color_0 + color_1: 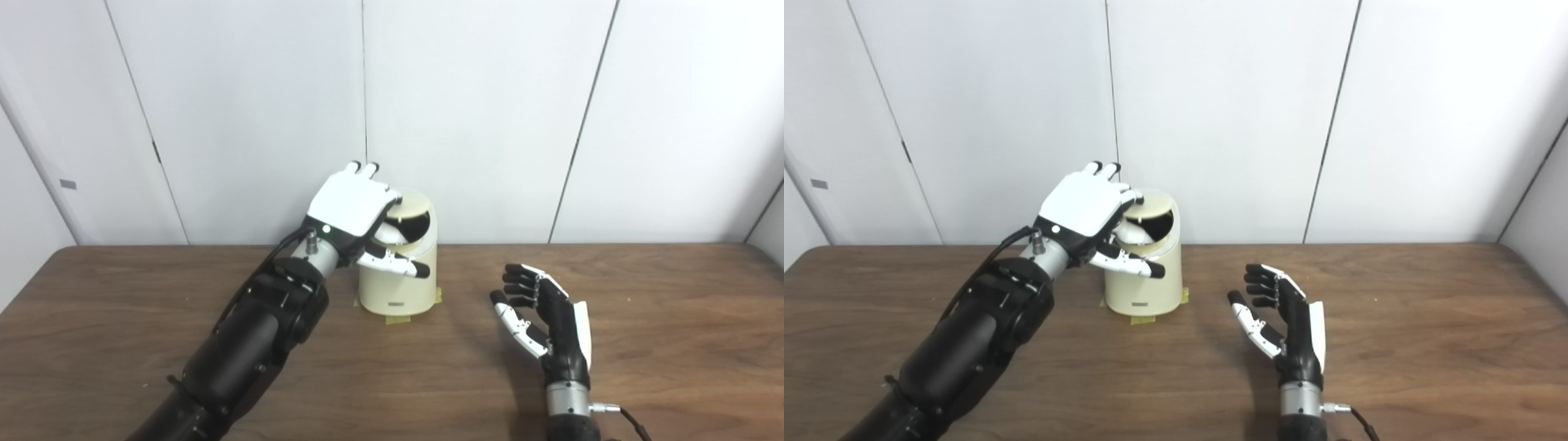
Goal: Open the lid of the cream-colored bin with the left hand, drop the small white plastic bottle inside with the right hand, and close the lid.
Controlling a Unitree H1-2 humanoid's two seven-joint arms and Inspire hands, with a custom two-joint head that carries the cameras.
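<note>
Two of the three steps look finished or close to it, judging by how things lie. From the left eye, my left hand is up at the top of the cream-colored bin, fingers curved over the near edge of the lid, thumb stretched across the front of the body. The lid sits tilted, with a dark crescent of opening showing on its right side, so it is not yet shut. I cannot tell whether I am pinching the lid or only resting on it. My right hand stands palm facing left over the table, well apart from the bin, fingers spread and holding nothing.

From the right eye, the same left hand covers the left part of the bin's top, and the gap under the tilted lid shows more plainly. A pale rounded shape lies in that opening; it may be the small white plastic bottle or part of the lid's swing flap, I cannot say. No bottle shows on the table or in my empty right hand, so I judge the drop done. What remains is bringing the lid flat and drawing my left hand away.
</note>
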